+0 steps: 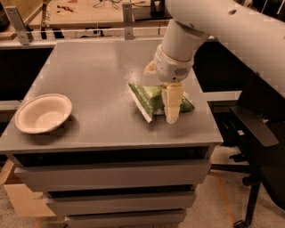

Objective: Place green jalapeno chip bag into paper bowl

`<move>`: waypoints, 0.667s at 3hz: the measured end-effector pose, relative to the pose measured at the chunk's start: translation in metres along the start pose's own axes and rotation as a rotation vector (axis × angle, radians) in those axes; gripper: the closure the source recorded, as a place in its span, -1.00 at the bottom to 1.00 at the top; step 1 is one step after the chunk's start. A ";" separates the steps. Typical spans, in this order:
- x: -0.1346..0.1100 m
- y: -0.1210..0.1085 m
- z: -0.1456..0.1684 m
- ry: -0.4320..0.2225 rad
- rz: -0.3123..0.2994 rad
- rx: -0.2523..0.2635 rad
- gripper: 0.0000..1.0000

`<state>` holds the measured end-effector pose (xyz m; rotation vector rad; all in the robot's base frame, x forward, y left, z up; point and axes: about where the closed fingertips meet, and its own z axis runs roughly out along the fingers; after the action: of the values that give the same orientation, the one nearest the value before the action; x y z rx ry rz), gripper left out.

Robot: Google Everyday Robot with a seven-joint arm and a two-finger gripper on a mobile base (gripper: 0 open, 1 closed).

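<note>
The green jalapeno chip bag (150, 97) lies flat on the right half of the grey table (98, 67), near its front edge. The paper bowl (42, 113) sits empty at the table's front left corner, far from the bag. My gripper (160, 95) hangs from the white arm directly over the bag's right half. It is open: one cream finger (172, 103) points down in front of the bag, the other shows behind it at the wrist's left. The finger covers part of the bag.
The table is the top of a grey drawer cabinet (116, 178). A black office chair (260, 138) stands close at the right. A workbench with tools (80, 13) runs behind the table.
</note>
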<state>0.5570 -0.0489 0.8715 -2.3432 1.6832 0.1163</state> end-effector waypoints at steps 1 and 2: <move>-0.003 -0.002 0.020 0.018 -0.019 -0.020 -0.66; -0.006 -0.005 0.021 0.012 -0.033 -0.015 -0.19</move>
<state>0.5617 -0.0366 0.8532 -2.3859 1.6538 0.1093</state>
